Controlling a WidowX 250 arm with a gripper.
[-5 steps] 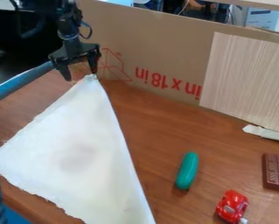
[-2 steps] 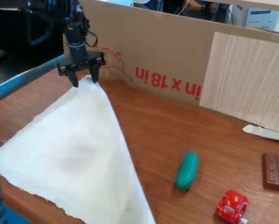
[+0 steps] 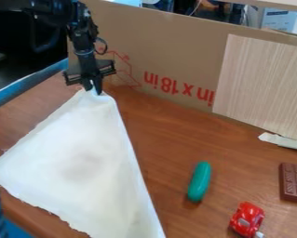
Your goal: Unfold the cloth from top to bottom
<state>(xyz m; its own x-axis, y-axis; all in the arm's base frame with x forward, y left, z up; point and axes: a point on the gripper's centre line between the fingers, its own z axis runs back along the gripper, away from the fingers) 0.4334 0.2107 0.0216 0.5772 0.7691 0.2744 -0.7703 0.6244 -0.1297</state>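
Glossy red plastic car (image 3: 247,219)

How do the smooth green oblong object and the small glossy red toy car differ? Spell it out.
The smooth green oblong object is long and slim, while the small glossy red toy car is shorter and chunkier. The green object has a plain rounded surface; the car has moulded body shapes and a pale patch. The green object lies farther from the camera, the car nearer. Both rest on the brown wooden table, apart from the cloth.

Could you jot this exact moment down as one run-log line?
gripper: closed on cloth's top corner | cloth: spread as a rough triangle | green object, red toy car: beside cloth
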